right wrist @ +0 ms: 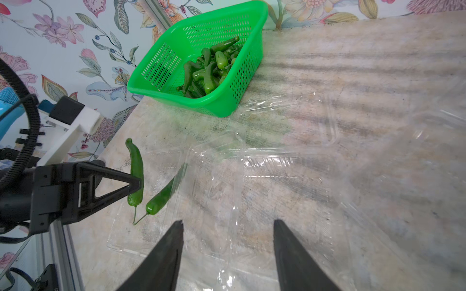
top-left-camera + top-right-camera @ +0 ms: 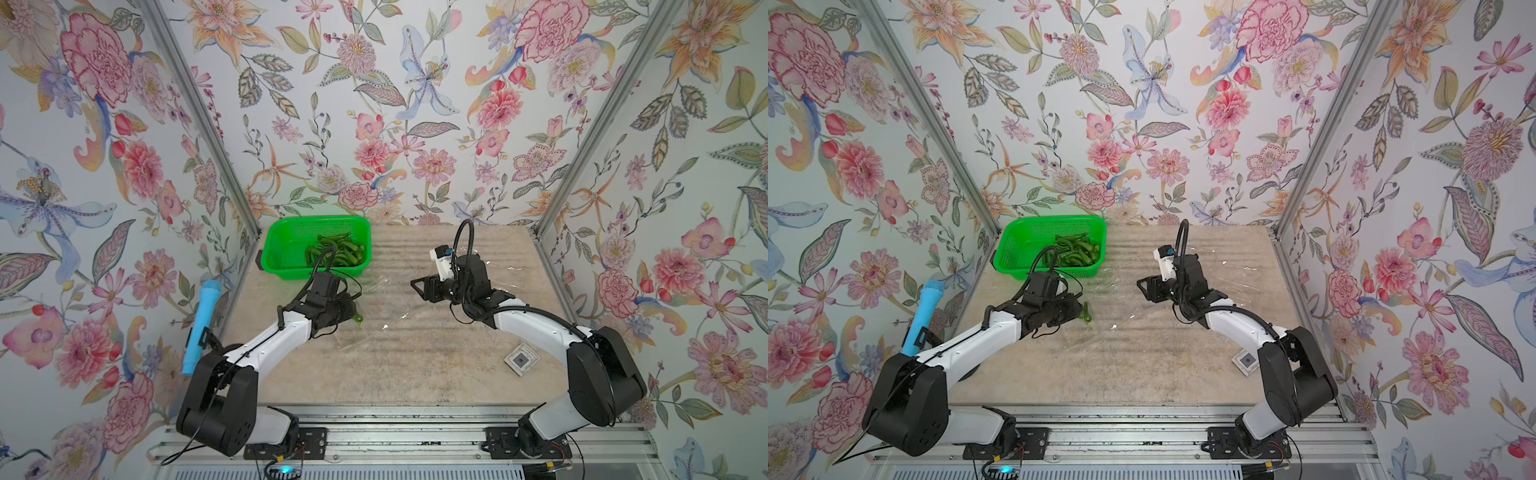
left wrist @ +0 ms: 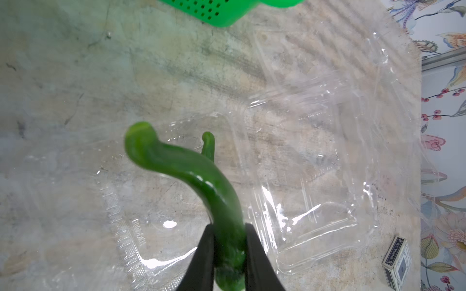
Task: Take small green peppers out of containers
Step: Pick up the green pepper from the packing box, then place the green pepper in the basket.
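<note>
At your left end effector (image 3: 228, 228), one pepper (image 3: 181, 165) is pinched above a clear container (image 3: 121, 201); your right end effector (image 1: 228, 223) is spread.

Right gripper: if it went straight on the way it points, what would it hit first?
Likely the clear clamshell pack on the table just ahead of the right gripper; the green basket lies farther off. Depth is uncertain.

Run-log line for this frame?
left gripper: shut on green pepper, above clear clamshell | right gripper: open, empty | second pepper: lying in that clamshell | green basket: holds pepper pile
</note>
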Controlling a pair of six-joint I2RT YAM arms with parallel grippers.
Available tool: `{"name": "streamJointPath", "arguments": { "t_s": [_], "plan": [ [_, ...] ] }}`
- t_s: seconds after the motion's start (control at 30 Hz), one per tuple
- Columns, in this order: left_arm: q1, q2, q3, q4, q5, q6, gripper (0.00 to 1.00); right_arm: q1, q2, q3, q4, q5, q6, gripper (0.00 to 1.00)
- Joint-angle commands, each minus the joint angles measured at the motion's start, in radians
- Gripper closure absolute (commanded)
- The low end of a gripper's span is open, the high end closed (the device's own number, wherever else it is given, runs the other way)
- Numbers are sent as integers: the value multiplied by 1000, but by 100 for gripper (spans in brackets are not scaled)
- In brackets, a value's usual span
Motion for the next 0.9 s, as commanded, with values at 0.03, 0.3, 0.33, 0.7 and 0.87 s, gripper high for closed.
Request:
{"name": "streamJointPath", "arguments": {
  "t_s": [0.03,0.3,0.33,0.7,0.87],
  "plan": [
    [54,-4,163,-36,-7,79,95,-2,22,89,-25,-19,-20,40],
    [195,257,622,-92,23,216,92,-39,151,327,-78,-48,-34,40],
    [208,296,662,-93,33,221,92,-43,171,352,-78,-51,-31,40],
    [326,791,1080,-103,45,287,93,-80,375,555,-97,-124,-14,40],
    [344,852,1122,-91,27,322,57,-85,355,518,-121,-118,-27,37]
  ]
}}
